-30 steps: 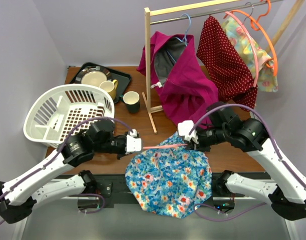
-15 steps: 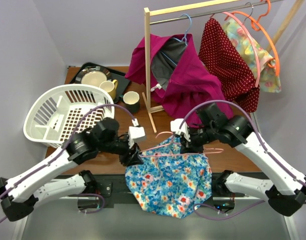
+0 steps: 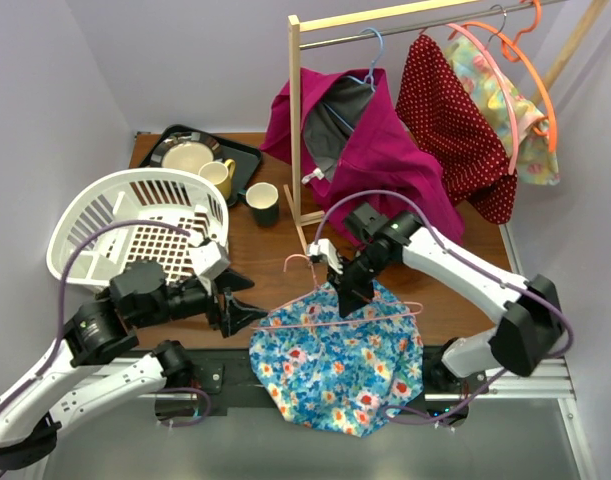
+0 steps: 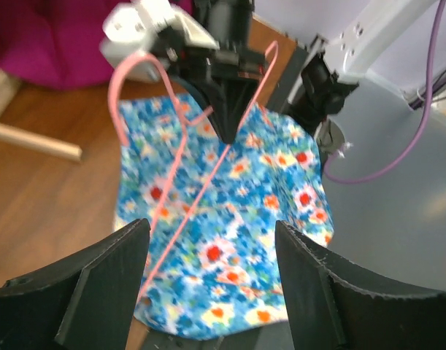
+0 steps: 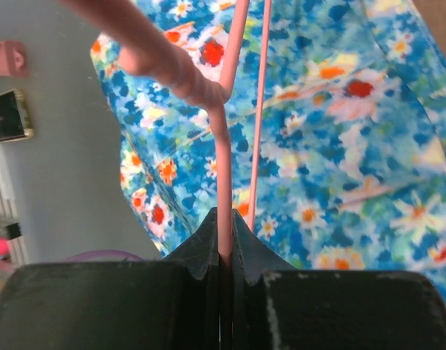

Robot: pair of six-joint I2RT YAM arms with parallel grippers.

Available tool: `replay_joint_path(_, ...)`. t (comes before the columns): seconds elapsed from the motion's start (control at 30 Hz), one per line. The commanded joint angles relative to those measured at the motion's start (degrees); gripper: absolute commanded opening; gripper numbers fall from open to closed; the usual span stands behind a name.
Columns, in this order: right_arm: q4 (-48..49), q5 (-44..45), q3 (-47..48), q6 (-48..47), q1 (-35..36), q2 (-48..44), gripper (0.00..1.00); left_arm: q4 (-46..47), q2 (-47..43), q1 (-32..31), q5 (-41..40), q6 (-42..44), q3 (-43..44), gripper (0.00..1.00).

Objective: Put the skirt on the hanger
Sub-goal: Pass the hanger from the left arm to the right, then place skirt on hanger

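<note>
The blue floral skirt (image 3: 340,370) lies at the table's near edge, hanging over it. In the air above it is a thin pink wire hanger (image 3: 303,262), hook toward the rack. My right gripper (image 3: 346,303) points down and is shut on the hanger's shoulder. The right wrist view shows the pink wire (image 5: 221,146) pinched between the closed jaws of that gripper (image 5: 224,222), above the skirt (image 5: 339,146). My left gripper (image 3: 240,305) stands open just left of the skirt, holding nothing. Between its fingers (image 4: 98,292) the left wrist view shows the skirt (image 4: 230,240) and the hanger (image 4: 201,189).
A white laundry basket (image 3: 135,225) sits at the left. Behind it is a black tray (image 3: 247,158) with a plate and mug, and a dark mug (image 3: 262,203). A wooden rack (image 3: 295,120) carries a magenta garment (image 3: 380,165), a red dotted one (image 3: 450,115) and orange hangers (image 3: 530,70).
My left gripper has opened, let go of the hanger's end and drawn back to the left. My right gripper has closed on the hanger and swung left over the skirt.
</note>
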Motion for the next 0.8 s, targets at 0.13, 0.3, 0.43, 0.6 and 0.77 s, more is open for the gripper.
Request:
replay_joint_path(0.13,-7.6,-15.1,10.0,-6.6,0.0,6.0,0.00,2.0,-0.1,-0.3,4.8,-5.1,-4.2,0.74)
replay_joint_path(0.3,-6.7,-17.7,7.8,-5.9,0.4,11.5,0.00,3.8,2.6,-0.3,8.9,-5.0,-5.0,0.73)
replay_joint_path(0.43,-0.7,-14.7,5.6,-0.5,0.3,13.8,0.00,5.8,3.5,-0.3,9.9,-7.2,-7.9,0.72)
replay_joint_path(0.6,2.6,-14.4,5.8,2.8,0.4,19.3,0.00,11.4,0.5,-0.3,8.9,-13.3,-16.0,0.70)
replay_joint_path(0.77,3.8,-15.5,6.2,3.3,0.3,24.0,0.00,11.3,1.2,-0.3,0.1,-19.6,-21.8,0.66)
